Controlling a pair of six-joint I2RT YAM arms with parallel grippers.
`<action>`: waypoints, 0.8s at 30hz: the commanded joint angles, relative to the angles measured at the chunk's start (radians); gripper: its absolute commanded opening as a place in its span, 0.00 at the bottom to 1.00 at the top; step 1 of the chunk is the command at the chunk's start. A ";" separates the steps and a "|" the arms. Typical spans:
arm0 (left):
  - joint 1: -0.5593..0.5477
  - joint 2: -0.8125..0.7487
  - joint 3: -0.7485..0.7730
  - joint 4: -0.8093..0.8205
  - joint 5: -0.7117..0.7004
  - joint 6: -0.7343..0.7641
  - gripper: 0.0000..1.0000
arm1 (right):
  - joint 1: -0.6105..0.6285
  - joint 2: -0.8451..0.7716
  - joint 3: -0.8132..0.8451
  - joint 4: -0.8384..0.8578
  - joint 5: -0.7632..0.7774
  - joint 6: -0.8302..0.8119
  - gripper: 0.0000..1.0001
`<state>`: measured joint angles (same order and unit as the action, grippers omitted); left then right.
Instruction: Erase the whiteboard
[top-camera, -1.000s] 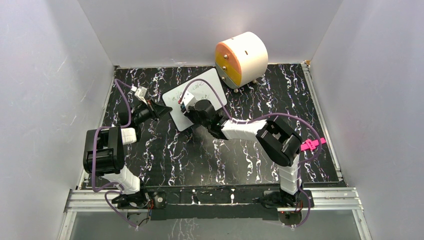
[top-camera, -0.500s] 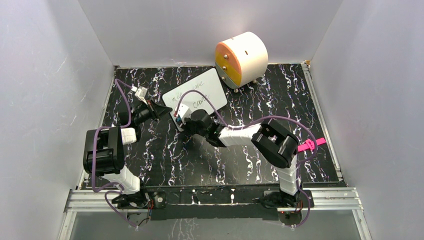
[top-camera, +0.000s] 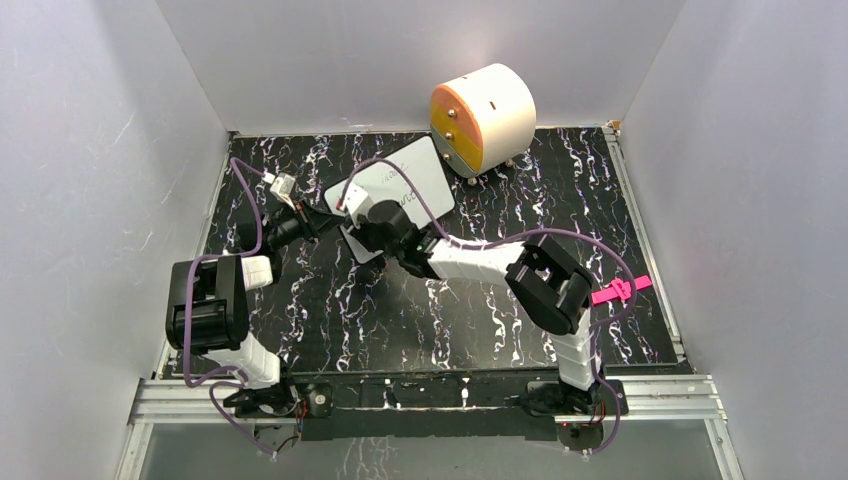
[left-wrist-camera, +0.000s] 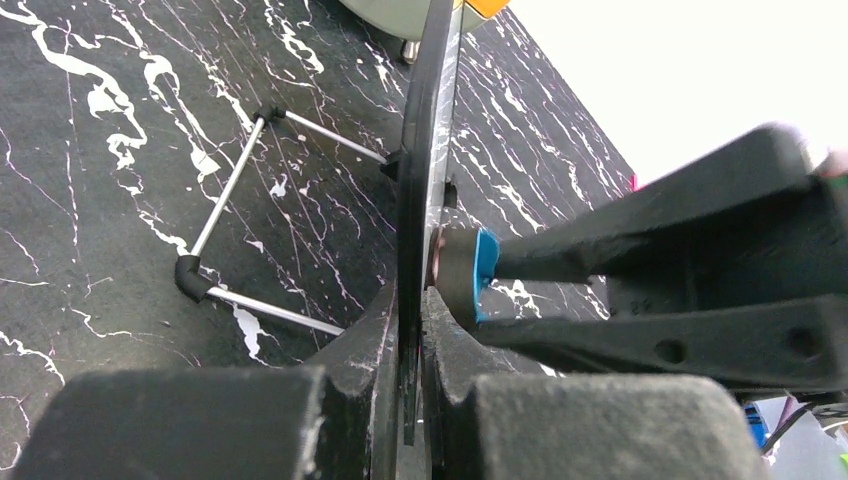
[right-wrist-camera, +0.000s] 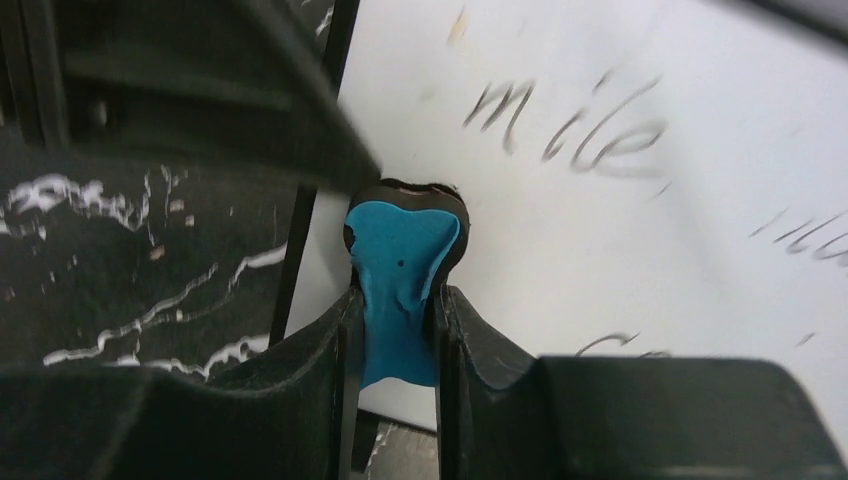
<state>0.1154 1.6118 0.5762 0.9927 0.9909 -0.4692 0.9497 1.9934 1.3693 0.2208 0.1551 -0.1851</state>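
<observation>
The whiteboard stands tilted on the black marbled table, with faint dark handwriting on it. My left gripper is shut on its left edge. In the left wrist view the board is edge-on, clamped between my fingers. My right gripper is shut on a blue eraser and presses it on the board's left part. In the right wrist view the eraser sits between my fingers, touching the white surface below the word "mile". The eraser's felt also shows in the left wrist view.
A round cream-and-orange drawer unit stands at the back, just right of the board. The board's thin metal stand legs rest on the table behind it. White walls close in three sides. A pink clip hangs on the right arm's cable.
My right gripper has slid the eraser from the board's middle down and left, then up along its left part. The left gripper has held still on the edge.
</observation>
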 joint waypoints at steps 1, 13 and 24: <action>-0.006 -0.036 0.009 -0.050 -0.006 0.047 0.00 | -0.005 0.032 0.145 -0.067 0.047 0.048 0.15; -0.007 -0.039 0.013 -0.060 -0.017 0.049 0.00 | 0.039 0.073 -0.009 -0.092 -0.018 0.242 0.15; -0.006 -0.050 0.011 -0.069 -0.022 0.052 0.00 | 0.043 0.061 -0.132 -0.074 -0.083 0.388 0.15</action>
<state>0.1143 1.6017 0.5766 0.9605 0.9764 -0.4573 0.9879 2.0181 1.2946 0.2034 0.1213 0.1266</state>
